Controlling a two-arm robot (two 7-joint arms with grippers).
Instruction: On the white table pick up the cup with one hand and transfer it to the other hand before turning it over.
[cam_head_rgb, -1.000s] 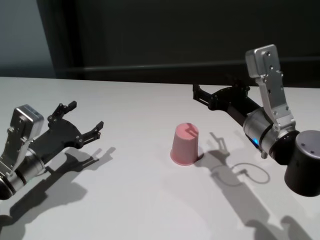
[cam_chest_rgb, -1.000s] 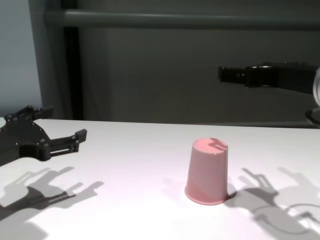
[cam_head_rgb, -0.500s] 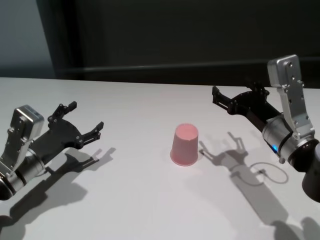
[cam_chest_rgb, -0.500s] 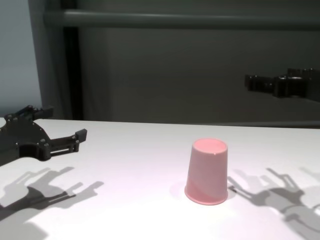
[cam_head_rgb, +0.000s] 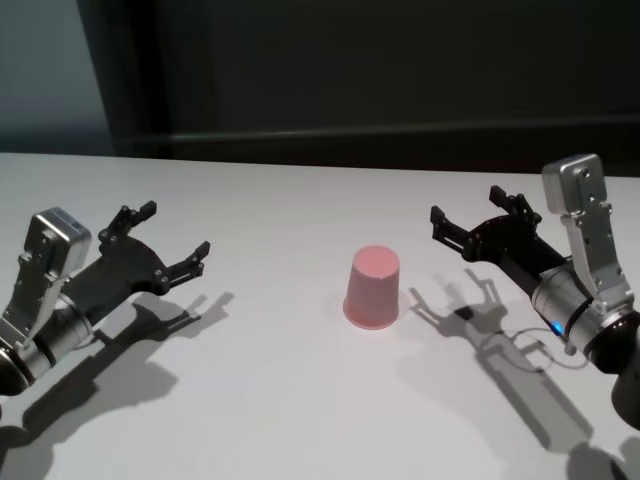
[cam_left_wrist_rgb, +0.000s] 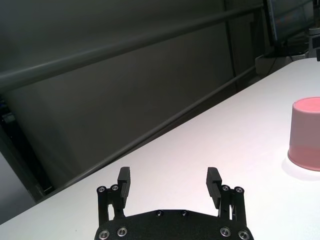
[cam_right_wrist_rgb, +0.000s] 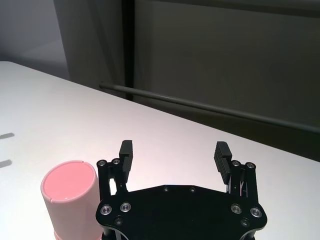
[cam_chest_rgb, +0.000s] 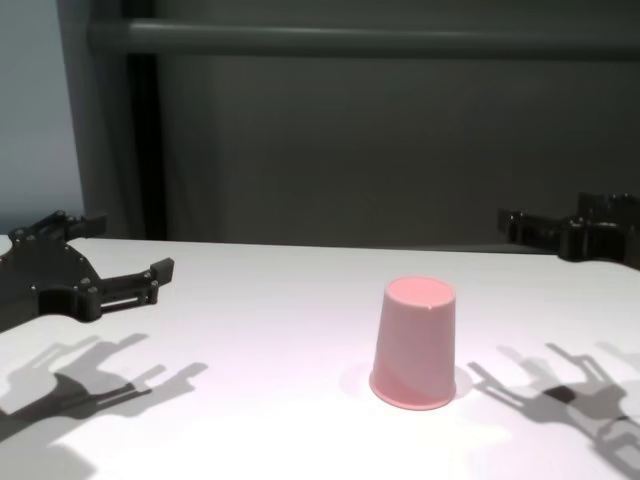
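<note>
The salmon-pink cup (cam_head_rgb: 372, 287) (cam_chest_rgb: 414, 343) stands upside down in the middle of the white table (cam_head_rgb: 290, 400), flat base up and wide rim on the surface. Nothing touches it. My left gripper (cam_head_rgb: 172, 230) (cam_chest_rgb: 130, 248) (cam_left_wrist_rgb: 169, 176) hovers low at the table's left, open and empty, well away from the cup (cam_left_wrist_rgb: 306, 132). On the cup's right, about a hand's width off, my right gripper (cam_head_rgb: 468, 206) (cam_chest_rgb: 545, 215) (cam_right_wrist_rgb: 174, 149) is open and empty too. It points past the cup (cam_right_wrist_rgb: 67, 197) toward the table's far side. A blue light glows on that arm.
A dark wall with a horizontal rail (cam_chest_rgb: 380, 38) runs behind the table's far edge. A thin black cable loop (cam_head_rgb: 522, 347) hangs under the right wrist. Strong gripper shadows fall on the tabletop either side of the cup.
My right gripper has drawn back to the right and come lower, away from above the cup. The cup and my left gripper have stayed put.
</note>
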